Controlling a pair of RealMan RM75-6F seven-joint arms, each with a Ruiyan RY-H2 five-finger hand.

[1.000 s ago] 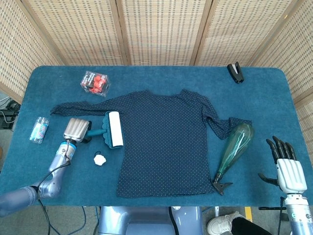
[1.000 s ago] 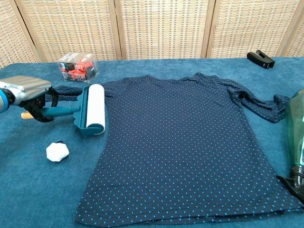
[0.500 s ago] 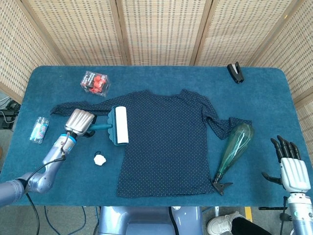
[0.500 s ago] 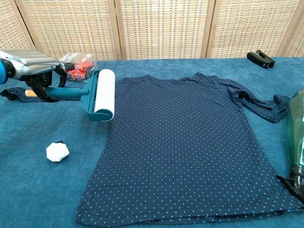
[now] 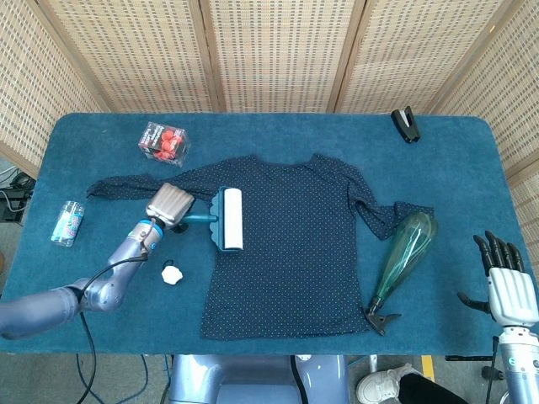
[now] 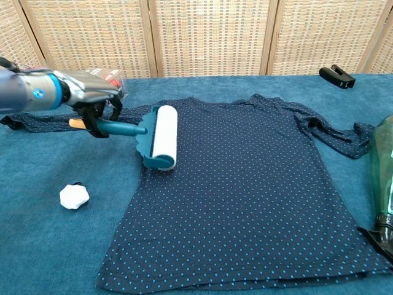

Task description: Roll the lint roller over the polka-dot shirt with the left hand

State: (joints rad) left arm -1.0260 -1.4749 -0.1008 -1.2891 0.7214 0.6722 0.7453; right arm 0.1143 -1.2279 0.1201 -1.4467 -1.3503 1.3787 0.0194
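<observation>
A navy polka-dot shirt (image 5: 290, 244) (image 6: 245, 184) lies flat in the middle of the blue table. My left hand (image 5: 168, 204) (image 6: 92, 98) grips the teal handle of the lint roller (image 5: 227, 219) (image 6: 161, 137). The roller's white drum rests on the shirt's left part, just inside its left edge. My right hand (image 5: 504, 282) hangs off the table's front right corner with its fingers apart and nothing in it; the chest view does not show it.
A green glass bottle (image 5: 404, 257) (image 6: 384, 178) lies right of the shirt. A clear box of red items (image 5: 164, 143) (image 6: 113, 78) sits at the back left, a small white object (image 5: 172, 273) (image 6: 74, 196) near the front left, a plastic packet (image 5: 66, 223) at the left edge, a black stapler (image 5: 405, 124) (image 6: 336, 76) at the back right.
My left hand has carried the lint roller to the right, from the table beside the shirt onto the shirt's left part. My right hand has sunk slightly lower.
</observation>
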